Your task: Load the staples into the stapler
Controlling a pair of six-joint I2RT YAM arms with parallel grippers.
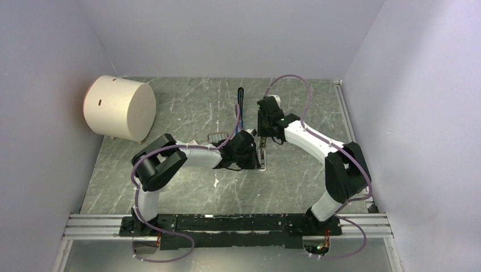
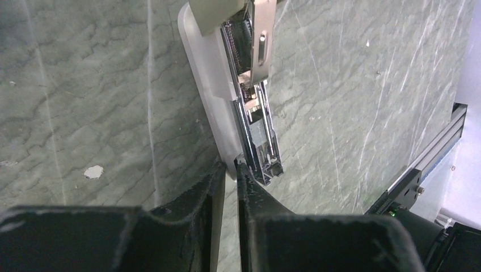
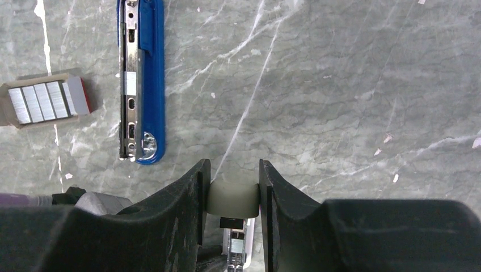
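On the desk [image 3: 351,85], beyond both grippers, the blue stapler [image 3: 142,79] lies opened flat with its metal channel facing up, and nothing touches it. Just beside it, toward the left arm's side, sits the small cardboard staple box [image 3: 45,102] with strips of staples inside. The right gripper [image 3: 232,173] has its jaws pinching the rounded end of a pale off-white stapler [image 2: 210,85], which carries its own metal rail. The left gripper [image 2: 229,173] has its jaws closed to a narrow slit on the thin opposite end of that stapler. So I judge that loading of the blue one has already begun. The next move calls for closing the off-white stapler. Room around the stapler is good: the big white cylinder [image 1: 119,107] and the side walls [image 1: 45,113] stand well apart.
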